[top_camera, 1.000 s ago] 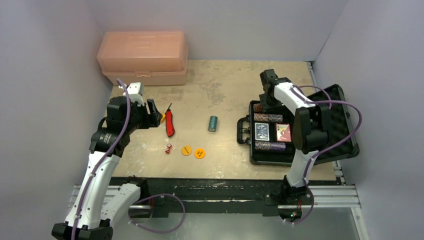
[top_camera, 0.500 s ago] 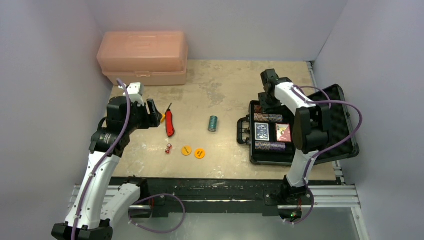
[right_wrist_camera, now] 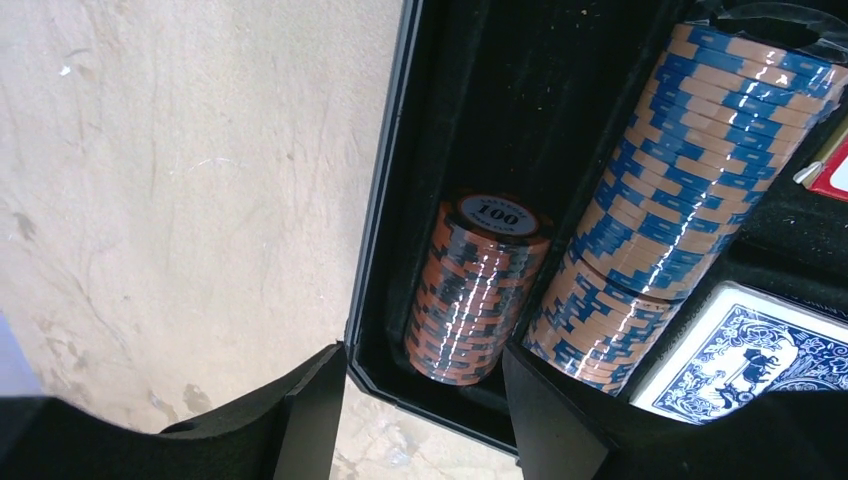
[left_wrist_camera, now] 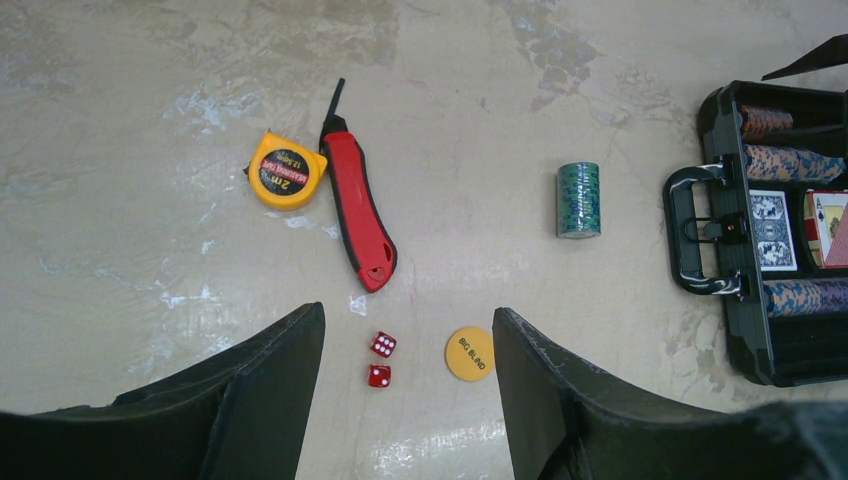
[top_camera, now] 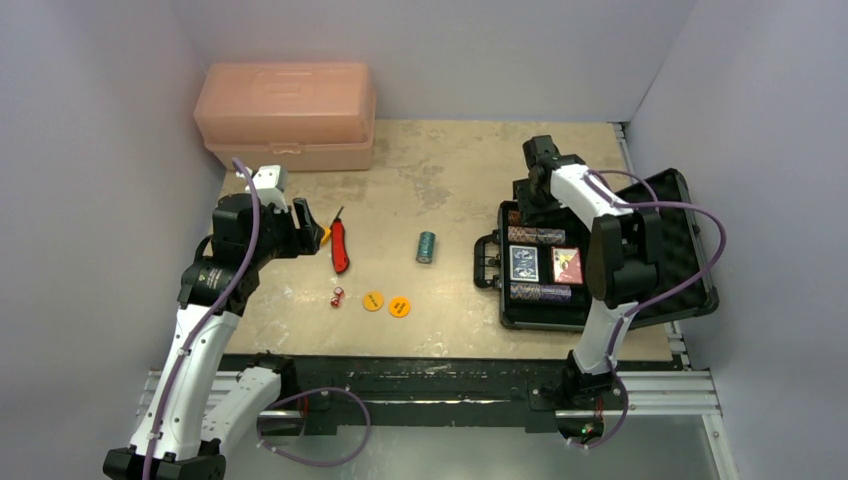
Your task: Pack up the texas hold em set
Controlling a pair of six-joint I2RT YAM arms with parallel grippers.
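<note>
- Scuffed beige table (top_camera: 450,170), pale walls (top_camera: 480,50).
- Open black case (top_camera: 535,314), right: handle (top_camera: 483,262) faces left, long axis up the frame.
- Left gripper (left_wrist_camera: 405,400) and right gripper (right_wrist_camera: 420,420) gape, empty.

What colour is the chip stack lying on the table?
The chip stack is striped green, clearest in the left wrist view.

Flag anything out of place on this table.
A red utility knife and yellow tape measure lie beside the red dice; neither suits a poker set. A green chip stack lies on its side, outside the case.
</note>
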